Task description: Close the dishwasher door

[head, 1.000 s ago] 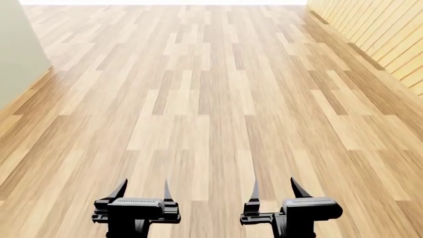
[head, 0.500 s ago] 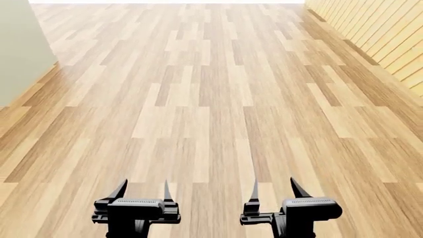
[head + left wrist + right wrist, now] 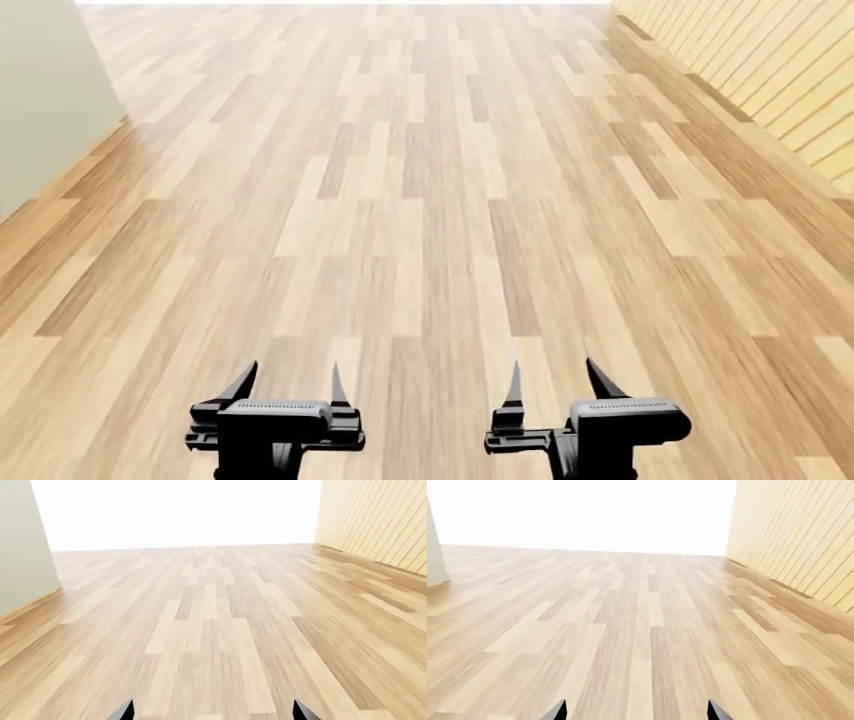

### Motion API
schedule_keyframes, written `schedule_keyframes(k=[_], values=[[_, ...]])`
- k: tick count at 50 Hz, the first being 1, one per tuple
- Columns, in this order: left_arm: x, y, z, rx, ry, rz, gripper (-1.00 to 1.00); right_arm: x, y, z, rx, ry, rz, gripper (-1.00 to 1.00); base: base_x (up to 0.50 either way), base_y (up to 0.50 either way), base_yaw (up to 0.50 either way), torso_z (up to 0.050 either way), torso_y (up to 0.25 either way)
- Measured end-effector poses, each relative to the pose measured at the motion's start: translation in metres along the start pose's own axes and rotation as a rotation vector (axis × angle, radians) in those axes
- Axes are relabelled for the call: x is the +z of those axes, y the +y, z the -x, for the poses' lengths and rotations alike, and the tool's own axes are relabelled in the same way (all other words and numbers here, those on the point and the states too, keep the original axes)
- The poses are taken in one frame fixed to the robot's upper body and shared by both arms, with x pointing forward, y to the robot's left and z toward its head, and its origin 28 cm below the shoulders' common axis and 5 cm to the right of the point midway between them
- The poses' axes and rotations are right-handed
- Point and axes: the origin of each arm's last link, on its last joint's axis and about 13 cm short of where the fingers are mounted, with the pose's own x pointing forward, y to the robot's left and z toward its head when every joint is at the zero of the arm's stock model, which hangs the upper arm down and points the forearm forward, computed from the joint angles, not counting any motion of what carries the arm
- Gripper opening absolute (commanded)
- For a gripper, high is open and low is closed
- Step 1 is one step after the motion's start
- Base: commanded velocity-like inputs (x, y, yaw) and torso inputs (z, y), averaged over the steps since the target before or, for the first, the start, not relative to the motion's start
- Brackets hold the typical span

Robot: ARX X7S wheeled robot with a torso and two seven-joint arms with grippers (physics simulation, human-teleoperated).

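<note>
No writing, brand or label is readable in any view. I cannot find the dishwasher door in the head view or either wrist view, so I cannot log its position, facing or long axis.

Head view: I see both grippers low in the picture, side by side and apart from each other, pointing forward over the floor (image 3: 427, 200). Left gripper (image 3: 290, 383): jaws apart, nothing between them. Right gripper (image 3: 551, 380): jaws apart, nothing between them. Only the dark fingertips (image 3: 125, 710) of the left gripper show in its wrist view; the same holds for the right wrist view.

Surroundings: the floor is light and mid-brown wood planks running away from me. A pale green-grey wall (image 3: 47, 110) stands on my left side. A wall of slatted light wood (image 3: 787, 70) runs along my right. The far end is washed out to white in both wrist views.
</note>
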Motion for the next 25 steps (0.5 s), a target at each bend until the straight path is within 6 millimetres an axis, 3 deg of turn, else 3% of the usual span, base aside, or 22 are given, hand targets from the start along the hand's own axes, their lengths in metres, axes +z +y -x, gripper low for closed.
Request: schedule_keyframes(k=[25], values=[[-0.0002, -0.0002, 0.0, 0.001, 0.0, -0.001, 1.0, -0.0002, 0.0001, 0.0002, 0.001, 0.0, 0.002, 1.0, -0.24, 0.0, 0.0, 0.0, 0.0]])
